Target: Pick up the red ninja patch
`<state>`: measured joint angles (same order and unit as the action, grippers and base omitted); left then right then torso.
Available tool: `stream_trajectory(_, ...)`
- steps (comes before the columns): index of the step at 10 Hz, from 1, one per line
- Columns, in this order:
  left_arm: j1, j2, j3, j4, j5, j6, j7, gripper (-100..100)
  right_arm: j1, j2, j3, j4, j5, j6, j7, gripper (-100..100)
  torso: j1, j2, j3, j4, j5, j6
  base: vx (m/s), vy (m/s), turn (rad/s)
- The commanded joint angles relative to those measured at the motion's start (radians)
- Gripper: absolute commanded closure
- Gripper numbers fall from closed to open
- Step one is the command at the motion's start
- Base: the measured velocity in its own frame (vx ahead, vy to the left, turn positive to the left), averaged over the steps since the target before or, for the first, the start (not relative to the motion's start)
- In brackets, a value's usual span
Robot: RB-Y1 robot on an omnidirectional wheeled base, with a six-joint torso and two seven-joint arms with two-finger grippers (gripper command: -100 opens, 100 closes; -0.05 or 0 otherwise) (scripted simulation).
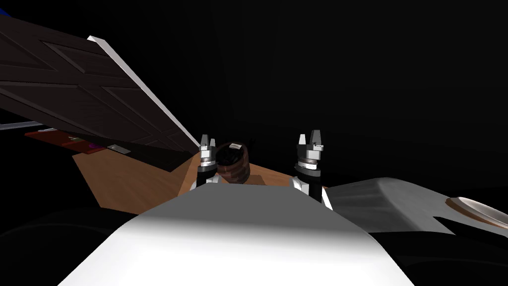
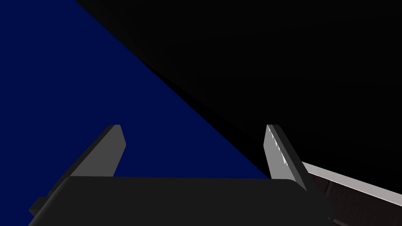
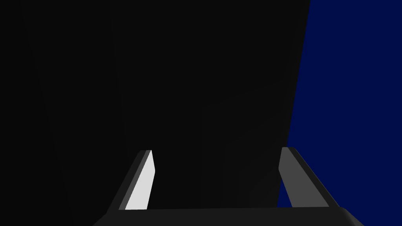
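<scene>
Here, in the head view, the left claw [image 1: 208, 141] and the right claw [image 1: 308, 136] are seen raised side by side, well apart, over a wooden floor [image 1: 129, 183]. A round brown container [image 1: 237, 169] is seen between them, just beside the left claw. A dark panelled door [image 1: 74, 84] with a white edge is seen slanting away to the left of the left claw. Below its lower edge, well to the left of that claw, a flat red strip [image 1: 52, 135] is seen with small things on it. The red ninja patch cannot be told for certain among them. To the right of the right claw a pale grey piece of furniture [image 1: 392, 203] is seen, bearing a round dish [image 1: 478, 208]. In the left wrist view the left claw [image 2: 192, 127] is shown released, its fingers spread wide with nothing between them, and the door's white edge [image 2: 353, 182] is seen just beside one finger. In the right wrist view the right claw [image 3: 216, 150] is likewise shown released and holding nothing.
</scene>
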<state>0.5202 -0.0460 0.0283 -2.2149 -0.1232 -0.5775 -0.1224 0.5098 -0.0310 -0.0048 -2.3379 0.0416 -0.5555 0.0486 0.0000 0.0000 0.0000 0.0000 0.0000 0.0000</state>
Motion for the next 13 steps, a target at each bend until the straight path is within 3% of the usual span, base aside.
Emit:
stream_trajectory(1,-0.016,0.048,0.001,0.013,0.001,0.02,0.0,-100,0.0,0.0,0.0,0.0,0.0,0.0,0.0,0,0.0,0.0,0.0,0.0,0.0,0.0,-0.009,0.021,0.003)
stream_trajectory(5,-0.112,0.167,0.007,0.093,0.006,0.126,0.0,-100,0.0,0.0,0.0,0.0,0.0,0.0,0.0,0,0.006,0.001,0.001,0.0,0.001,0.0,-0.022,0.073,-0.001)
stream_trajectory(6,-0.112,0.169,0.007,0.093,0.006,0.142,0.0,-100,0.0,0.0,0.0,0.0,0.0,0.0,0.0,0,0.008,0.001,0.001,0.0,0.002,0.0,-0.015,0.076,-0.009)
stream_trajectory(7,-0.149,0.192,0.009,0.123,0.008,0.176,0.0,-100,0.0,0.0,0.0,0.0,0.0,0.0,0.0,0,0.006,0.001,0.0,0.0,0.001,0.0,-0.018,0.062,0.005)
stream_trajectory(8,-0.149,0.192,0.009,0.123,0.008,0.189,0.0,-100,0.0,0.0,0.0,0.0,0.0,0.0,0.0,0,0.005,0.001,0.0,0.0,0.001,0.0,-0.018,0.05,-0.002)
stream_trajectory(9,-0.189,0.211,0.011,0.157,0.011,0.221,0.0,-100,0.0,0.0,0.0,0.0,0.0,0.0,0.0,0,0.004,0.001,0.001,0.0,0.001,0.0,-0.026,0.067,0.005)
stream_trajectory(10,-0.189,0.211,0.011,0.157,0.011,0.242,0.0,-100,0.0,0.0,0.0,0.0,0.0,0.0,0.0,0,0.005,0.001,0.001,0.0,0.001,0.0,-0.022,0.064,-0.006)
stream_trajectory(11,-0.232,0.227,0.013,0.194,0.013,0.279,0.0,-100,0.0,0.0,0.0,0.0,0.0,0.0,0.0,0,0.004,0.001,0.001,0.0,0.001,0.0,-0.014,0.075,0.003)
stream_trajectory(12,-0.234,0.227,0.013,0.194,0.013,0.3,0.0,-100,0.0,0.0,0.0,0.0,0.0,0.0,0.0,0,0.005,0.001,0.0,0.0,0.001,0.0,-0.012,0.077,-0.002)
stream_trajectory(13,-0.278,0.24,0.015,0.234,0.016,0.334,0.0,-100,0.0,0.0,0.0,0.0,0.0,0.0,0.0,0,0.005,0.0,0.0,0.0,0.001,0.0,-0.024,0.098,0.005)
